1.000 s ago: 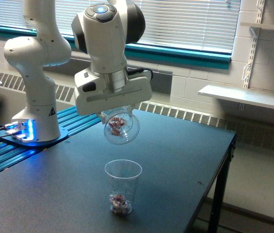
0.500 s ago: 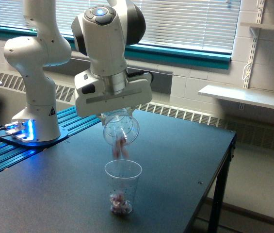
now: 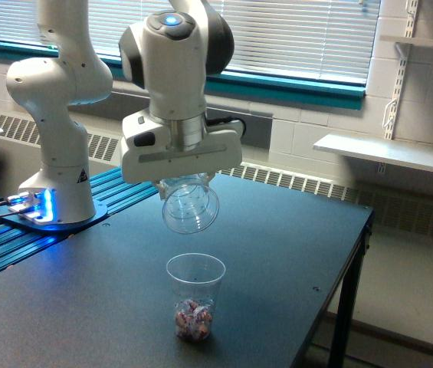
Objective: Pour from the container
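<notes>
The container (image 3: 190, 205), a wide clear ridged plastic cup, hangs tipped with its mouth turned down and toward the camera, and looks empty. My gripper (image 3: 184, 181) is shut on its base end, the fingers mostly hidden under the white hand. Directly below, a slimmer speckled clear cup (image 3: 195, 295) stands upright on the dark table (image 3: 293, 245) with a small heap of reddish-white pieces (image 3: 193, 320) at its bottom. A gap of air separates the two cups.
The arm's white base (image 3: 57, 192) stands on a blue-lit mount at the exterior view's left. The table's edge and a leg (image 3: 344, 307) run down the right. A wall shelf (image 3: 388, 153) and window blinds lie behind.
The pieces that sat in the container have fallen out into the lower cup, whose heap has grown. The container tipped further and is now empty.
</notes>
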Motion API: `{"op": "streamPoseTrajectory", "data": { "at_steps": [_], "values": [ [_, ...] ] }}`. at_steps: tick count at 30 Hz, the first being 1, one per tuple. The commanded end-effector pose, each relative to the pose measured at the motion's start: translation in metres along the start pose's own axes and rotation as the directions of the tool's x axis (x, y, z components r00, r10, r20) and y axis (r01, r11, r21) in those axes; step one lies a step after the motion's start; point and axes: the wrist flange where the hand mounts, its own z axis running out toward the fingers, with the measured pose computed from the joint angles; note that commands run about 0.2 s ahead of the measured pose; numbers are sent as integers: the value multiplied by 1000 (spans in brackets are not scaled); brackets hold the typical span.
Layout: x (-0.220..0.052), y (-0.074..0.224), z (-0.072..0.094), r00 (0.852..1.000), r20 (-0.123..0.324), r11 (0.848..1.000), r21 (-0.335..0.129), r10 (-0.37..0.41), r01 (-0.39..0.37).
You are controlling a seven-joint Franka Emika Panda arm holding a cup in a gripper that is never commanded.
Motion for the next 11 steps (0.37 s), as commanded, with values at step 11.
{"op": "streamPoseTrajectory", "data": {
  "at_steps": [11],
  "values": [
    [-19, -14, 3, 997, -62, 997, -58, 46, -50]
  ]
}}
